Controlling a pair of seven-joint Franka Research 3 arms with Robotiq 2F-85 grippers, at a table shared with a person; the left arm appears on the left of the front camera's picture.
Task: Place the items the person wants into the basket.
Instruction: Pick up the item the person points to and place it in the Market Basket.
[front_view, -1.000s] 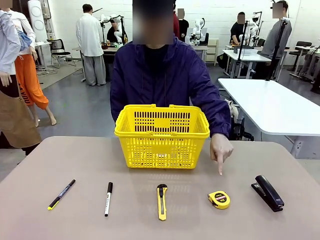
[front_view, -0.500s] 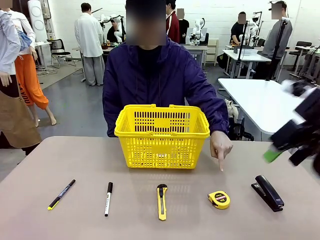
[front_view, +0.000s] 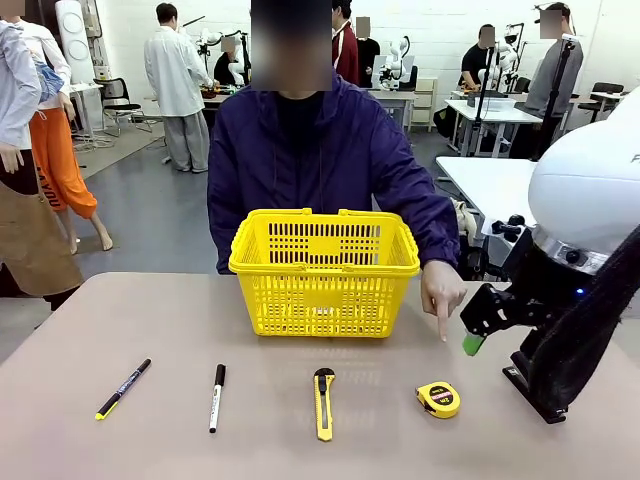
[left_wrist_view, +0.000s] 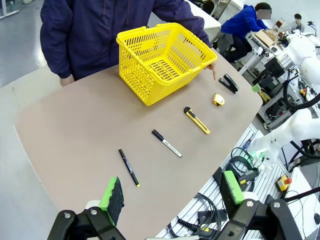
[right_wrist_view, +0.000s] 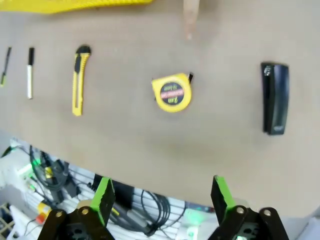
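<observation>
The person's finger (front_view: 441, 325) points down by the tape measure (front_view: 438, 399), right hand (front_view: 486, 338) hovering beside it

The table (front_view: 150, 320) has a plain beige top with rounded corners. Toward its far side, near the middle, a yellow basket (front_view: 323, 275) stands upright. Along the near side lies a row of small things, each well apart. From the robot's left they are a black pen (front_view: 123, 389) with a yellow-green end, a white marker (front_view: 216, 397) with a black cap, a yellow-and-black utility knife (front_view: 323, 403), a round tape measure (front_view: 438, 399) and a black stapler (right_wrist_view: 275, 97). A person's hand (front_view: 441, 290) points down between basket and tape measure — its fingertip seems to touch the top.
</observation>
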